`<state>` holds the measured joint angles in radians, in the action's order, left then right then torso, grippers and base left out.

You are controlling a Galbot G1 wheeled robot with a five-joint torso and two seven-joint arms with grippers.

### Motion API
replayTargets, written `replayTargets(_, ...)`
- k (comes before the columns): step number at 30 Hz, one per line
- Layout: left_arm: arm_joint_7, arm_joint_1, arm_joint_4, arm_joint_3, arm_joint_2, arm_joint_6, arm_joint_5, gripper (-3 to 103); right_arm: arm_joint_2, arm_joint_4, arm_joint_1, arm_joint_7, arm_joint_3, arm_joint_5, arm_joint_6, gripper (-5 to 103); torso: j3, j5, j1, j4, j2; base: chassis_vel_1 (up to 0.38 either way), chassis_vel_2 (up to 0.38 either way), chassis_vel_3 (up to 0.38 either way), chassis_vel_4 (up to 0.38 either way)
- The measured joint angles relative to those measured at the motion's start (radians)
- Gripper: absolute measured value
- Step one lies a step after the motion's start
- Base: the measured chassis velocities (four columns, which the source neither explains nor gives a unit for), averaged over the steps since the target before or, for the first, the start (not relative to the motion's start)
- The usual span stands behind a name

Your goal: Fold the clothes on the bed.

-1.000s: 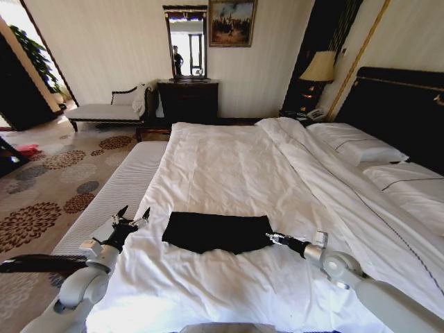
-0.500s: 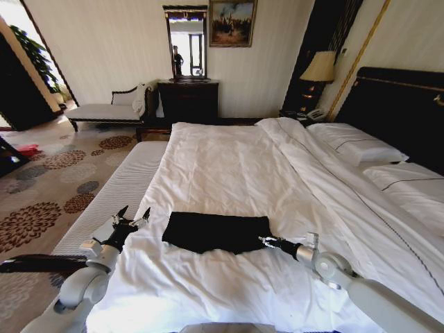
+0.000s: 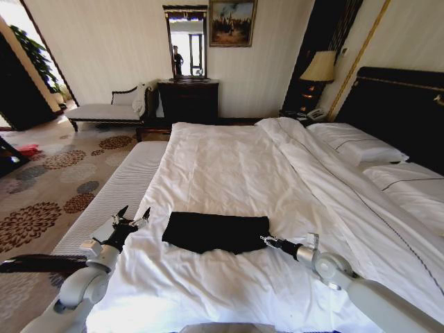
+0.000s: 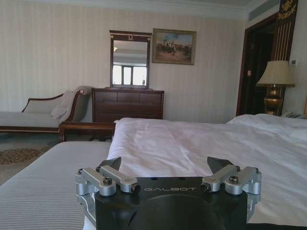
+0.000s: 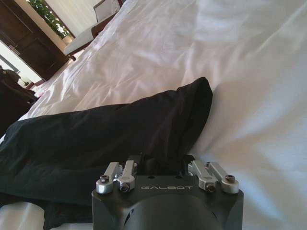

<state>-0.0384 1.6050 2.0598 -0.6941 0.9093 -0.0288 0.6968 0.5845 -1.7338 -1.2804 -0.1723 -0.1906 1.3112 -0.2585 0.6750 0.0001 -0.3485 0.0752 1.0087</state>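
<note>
A: Where's the T-shirt (image 3: pixel 216 232)?
B: Lying as a dark folded band across the near part of the bed (image 3: pixel 229 173), on the white duvet.

A: And the grippers?
B: The right gripper (image 3: pixel 267 241) is at the shirt's right end. In its wrist view the black cloth (image 5: pixel 105 139) bunches right at its front, so its fingers look to be closing on the edge, though the tips are buried in cloth. The left gripper (image 3: pixel 132 217) hovers off the bed's left edge, apart from the shirt, fingers spread and holding nothing.

A: What could go wrong?
B: I'd expect a thin grip. If it catches only the top layer, a pull could peel the fold open, or drag the duvet along.

A: Any change from a second ago?
B: The right gripper has slid a little leftward and the shirt's right end has tucked in with it. The left arm hasn't moved.
</note>
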Motion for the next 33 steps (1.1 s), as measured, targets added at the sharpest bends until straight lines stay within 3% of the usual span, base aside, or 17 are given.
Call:
replayTargets(11, 0.000, 0.000, 0.000, 0.000, 0.000, 0.000, 0.000, 100, 0.009, -0.002, -0.020, 0.002, -0.012, -0.027, 0.017, 3, 0.000, 0.0000, 0.000, -0.0001, 0.000, 0.000, 0.000, 0.000, 0.000)
replayTargets(22, 0.000, 0.000, 0.000, 0.000, 0.000, 0.000, 0.000, 100, 0.021, -0.030, -0.019, 0.018, -0.024, -0.033, 0.028, 3, 0.000, -0.0001, 0.000, 0.0001, 0.000, 0.000, 0.000, 0.000, 0.000)
replayTargets(33, 0.000, 0.000, 0.000, 0.000, 0.000, 0.000, 0.000, 100, -0.002, -0.079, -0.075, 0.058, -0.110, -0.079, 0.059, 3, 0.000, 0.0000, 0.000, -0.0002, 0.000, 0.000, 0.000, 0.000, 0.000)
